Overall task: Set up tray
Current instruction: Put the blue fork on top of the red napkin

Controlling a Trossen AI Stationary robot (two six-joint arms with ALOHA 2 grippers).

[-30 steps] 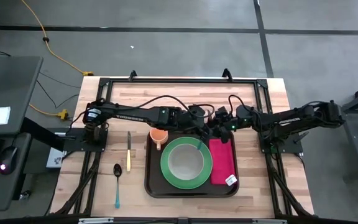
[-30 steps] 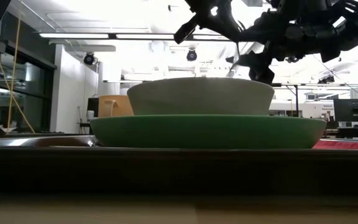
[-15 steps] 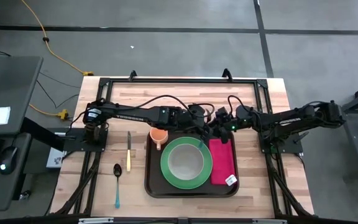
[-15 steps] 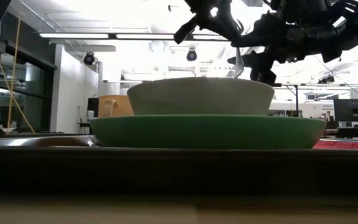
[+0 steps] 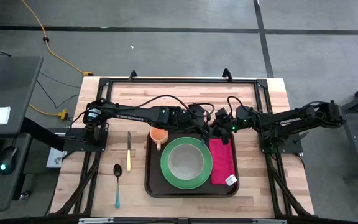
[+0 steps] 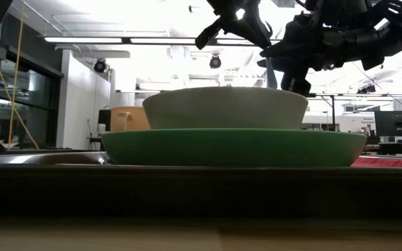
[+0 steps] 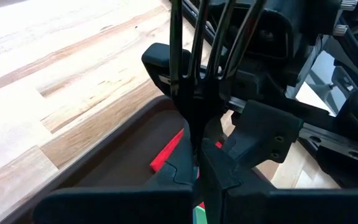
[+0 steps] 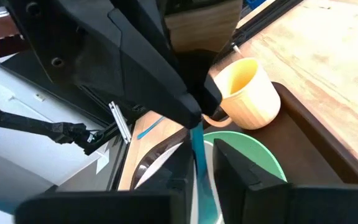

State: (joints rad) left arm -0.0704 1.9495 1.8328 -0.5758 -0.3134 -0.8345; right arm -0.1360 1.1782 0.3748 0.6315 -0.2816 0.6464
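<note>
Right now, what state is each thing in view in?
tray: flat on the table, loaded.
green plate: flat in the tray.
bowl: upright on the plate.
cup: upright in the tray.
napkin: flat beside the plate.
fork: held above the tray.
left end effector: shut on the fork.
right end effector: at the fork's handle.
knife, spoon: lying on the table.

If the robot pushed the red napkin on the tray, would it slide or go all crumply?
Probably crumple. The red napkin looks thin and lies flat in the tray, beside the green plate, so it is likely floppy and light. A push could bunch it against the plate or rim rather than slide it neatly.
</note>
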